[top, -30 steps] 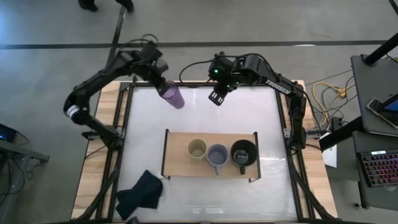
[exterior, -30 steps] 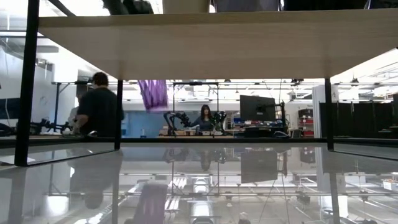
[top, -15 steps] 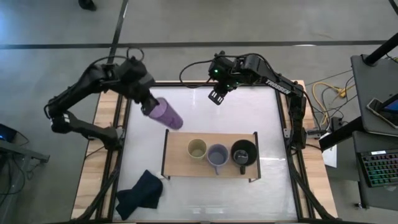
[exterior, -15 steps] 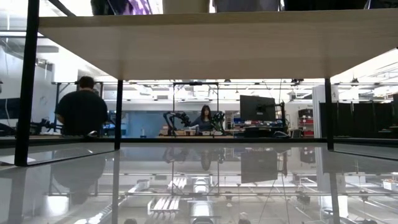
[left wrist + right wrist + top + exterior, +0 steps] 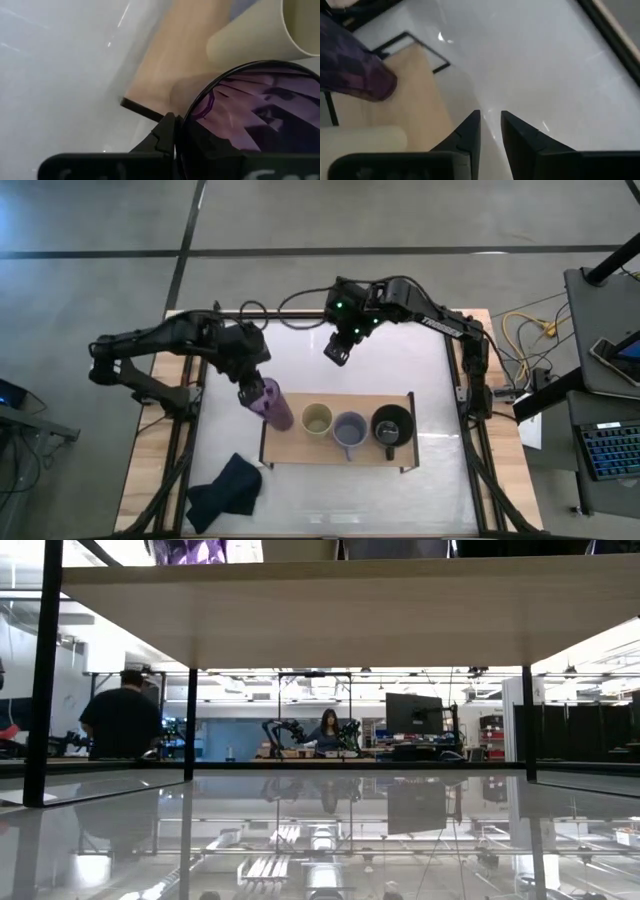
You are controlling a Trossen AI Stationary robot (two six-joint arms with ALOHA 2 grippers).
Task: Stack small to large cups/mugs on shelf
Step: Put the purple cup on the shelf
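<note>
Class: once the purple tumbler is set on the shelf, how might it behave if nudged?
The purple tumbler, held by the left end effector, looks tall and narrow, so probably tippy. Its round body would likely roll if toppled. Translucent walls suggest light plastic.

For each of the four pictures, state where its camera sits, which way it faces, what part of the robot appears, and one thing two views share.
High: overhead, straight down; both arms, shelf.
Low: tabletop height, level under the shelf board; no arm clearly shows.
Left wrist: on the left arm; left gripper holds the purple tumbler.
Right wrist: on the right arm; right gripper over the white table.
Shared: tumbler in both wrist views.
</note>
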